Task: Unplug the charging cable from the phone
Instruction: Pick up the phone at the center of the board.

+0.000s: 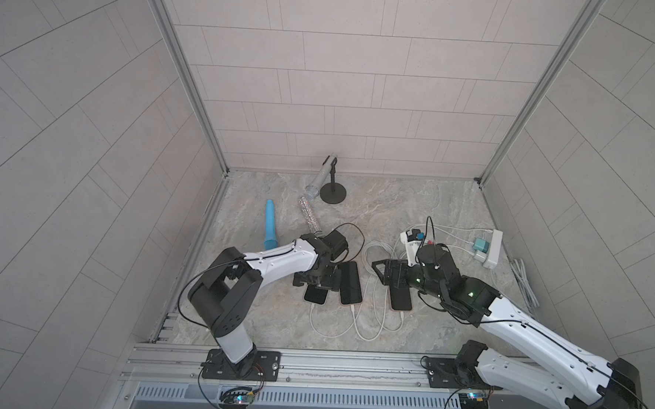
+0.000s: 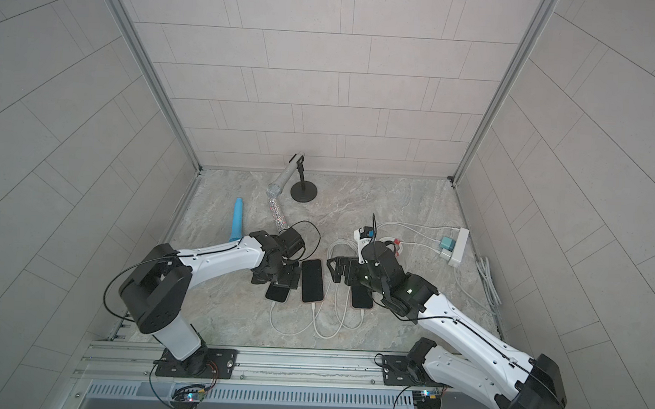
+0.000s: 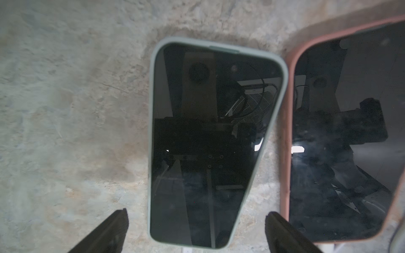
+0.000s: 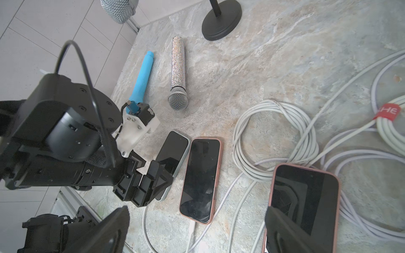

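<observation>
Where the bench (image 1: 395,201) meets the rail (image 1: 348,362): white charging cables (image 4: 274,104) lie looped, plugged into the near ends of three phones.
Left phone (image 3: 208,142): pale green case, dark screen up, just beside the middle phone.
Left fingers (image 3: 109,230): spread wide, one on each side of the left phone's near end, holding nothing.
Middle phone (image 1: 350,283): pink case, lying flat.
Right phone (image 4: 306,197): pink case, set apart, under the right arm.
Right fingers (image 4: 282,232): spread wide above the right phone, holding nothing.
Power strip (image 1: 493,248): far right, chargers plugged in.
Beyond the left arm: blue microphone (image 4: 143,74) and glitter microphone (image 4: 178,63), lying flat.
Stand (image 1: 333,194): near the back wall, holding a tilted grey microphone (image 1: 320,174).
</observation>
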Robot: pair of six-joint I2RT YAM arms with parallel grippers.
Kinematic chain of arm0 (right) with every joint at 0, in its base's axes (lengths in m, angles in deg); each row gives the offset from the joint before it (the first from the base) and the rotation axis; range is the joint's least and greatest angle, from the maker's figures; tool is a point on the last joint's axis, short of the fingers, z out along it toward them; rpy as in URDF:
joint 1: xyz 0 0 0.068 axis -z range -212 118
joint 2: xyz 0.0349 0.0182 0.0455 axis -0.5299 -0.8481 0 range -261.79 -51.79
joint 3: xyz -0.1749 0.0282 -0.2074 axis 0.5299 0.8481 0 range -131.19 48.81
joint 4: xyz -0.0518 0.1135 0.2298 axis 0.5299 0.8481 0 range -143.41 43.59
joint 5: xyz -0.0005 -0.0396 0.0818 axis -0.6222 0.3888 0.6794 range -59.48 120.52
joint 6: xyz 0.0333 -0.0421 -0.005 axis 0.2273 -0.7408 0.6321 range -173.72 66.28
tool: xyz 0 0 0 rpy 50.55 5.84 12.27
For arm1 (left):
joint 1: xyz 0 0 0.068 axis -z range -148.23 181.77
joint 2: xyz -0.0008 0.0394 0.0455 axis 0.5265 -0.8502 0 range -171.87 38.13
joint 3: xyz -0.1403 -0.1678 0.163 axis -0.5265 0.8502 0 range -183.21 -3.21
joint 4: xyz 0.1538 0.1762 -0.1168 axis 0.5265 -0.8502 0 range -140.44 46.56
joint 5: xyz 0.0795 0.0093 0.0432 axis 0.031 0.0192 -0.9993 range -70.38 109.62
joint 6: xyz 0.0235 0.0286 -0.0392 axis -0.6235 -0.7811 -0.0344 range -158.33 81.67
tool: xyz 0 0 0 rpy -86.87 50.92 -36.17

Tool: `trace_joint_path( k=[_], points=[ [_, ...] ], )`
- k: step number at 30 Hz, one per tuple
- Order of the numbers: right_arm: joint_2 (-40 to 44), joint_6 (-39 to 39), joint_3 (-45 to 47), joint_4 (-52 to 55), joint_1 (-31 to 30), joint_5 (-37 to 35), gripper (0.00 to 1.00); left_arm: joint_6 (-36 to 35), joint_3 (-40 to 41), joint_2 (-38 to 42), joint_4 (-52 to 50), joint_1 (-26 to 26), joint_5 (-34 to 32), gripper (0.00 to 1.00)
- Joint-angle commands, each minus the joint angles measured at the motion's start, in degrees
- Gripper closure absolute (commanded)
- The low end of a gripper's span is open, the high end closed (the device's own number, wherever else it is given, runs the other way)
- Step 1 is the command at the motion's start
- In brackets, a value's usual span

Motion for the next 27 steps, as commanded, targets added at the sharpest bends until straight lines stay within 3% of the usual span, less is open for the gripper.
trace_joint_path(
  k=[1,15,27],
  points=[
    [1.6,0.7,1.4,0.9,-0.4,-1.1,0.00,-0.9,0.0,-2.2,1.4,0.1,0.7,0.00],
    [1.6,1.7,3.0,0.9,-0.5,-0.8,0.00,-1.3,-2.1,-6.7,1.7,0.4,-2.5,0.02],
    [1.6,2.0,3.1,0.9,-0.5,-0.3,0.00,-2.3,-2.1,-8.6,3.7,0.5,0.4,0.27]
  ],
)
